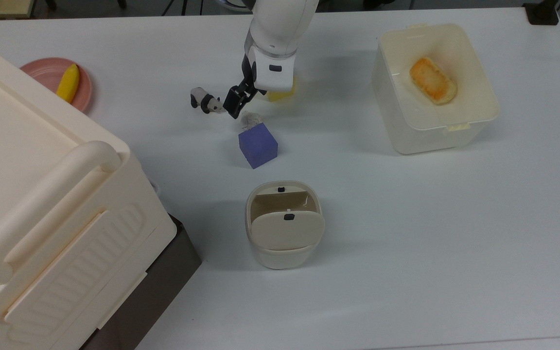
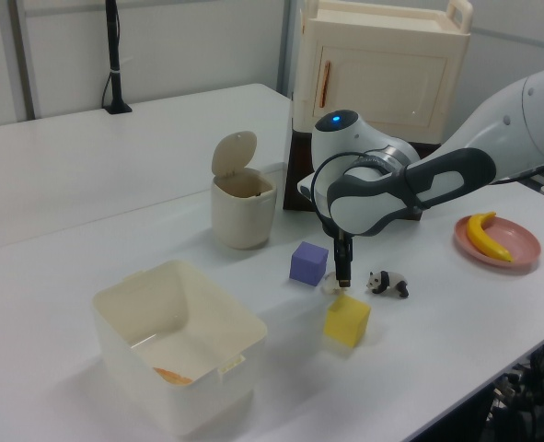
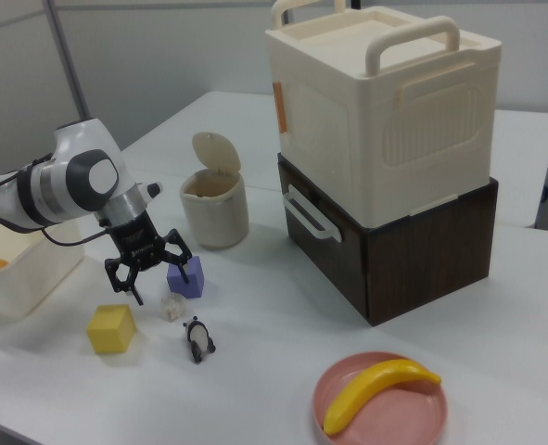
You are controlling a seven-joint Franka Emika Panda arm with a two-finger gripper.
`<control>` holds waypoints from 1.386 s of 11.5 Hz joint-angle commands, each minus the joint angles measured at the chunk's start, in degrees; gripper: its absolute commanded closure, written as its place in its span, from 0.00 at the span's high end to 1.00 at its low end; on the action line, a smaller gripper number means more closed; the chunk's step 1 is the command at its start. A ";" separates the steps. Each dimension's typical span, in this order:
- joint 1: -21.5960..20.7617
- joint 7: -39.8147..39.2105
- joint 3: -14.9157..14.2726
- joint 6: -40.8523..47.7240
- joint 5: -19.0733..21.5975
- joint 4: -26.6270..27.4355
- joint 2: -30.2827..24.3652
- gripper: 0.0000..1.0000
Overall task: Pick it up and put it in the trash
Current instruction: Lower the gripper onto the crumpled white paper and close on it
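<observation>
Paper wad (image 1: pixel 251 119) sits on the counter (image 1: pixel 406 218) against the purple cube (image 1: pixel 258 145), at five o'clock from my spread fingers (image 1: pixel 235 104), in the top view.

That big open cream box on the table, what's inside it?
Inside the cream box lies one golden-brown piece of bread on the floor. In the left view, the near wall covers most of the bread, leaving an orange sliver.
</observation>
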State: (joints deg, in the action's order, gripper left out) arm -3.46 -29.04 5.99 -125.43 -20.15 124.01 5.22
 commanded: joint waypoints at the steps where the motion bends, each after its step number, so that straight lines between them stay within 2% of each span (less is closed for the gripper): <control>1: 0.20 -3.12 -0.45 -1.66 -1.03 -0.17 1.01 1.00; 5: 1.35 -4.88 -0.45 -2.36 -1.64 -1.05 4.53 1.00; 10: 1.26 -7.61 -0.37 -2.28 -1.56 -1.57 4.36 0.99; 16: 1.35 -9.28 1.30 -2.28 -1.55 -1.75 4.45 0.98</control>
State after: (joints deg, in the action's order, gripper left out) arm -1.92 -36.88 6.89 -126.88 -20.86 122.14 9.99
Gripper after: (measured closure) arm 0.018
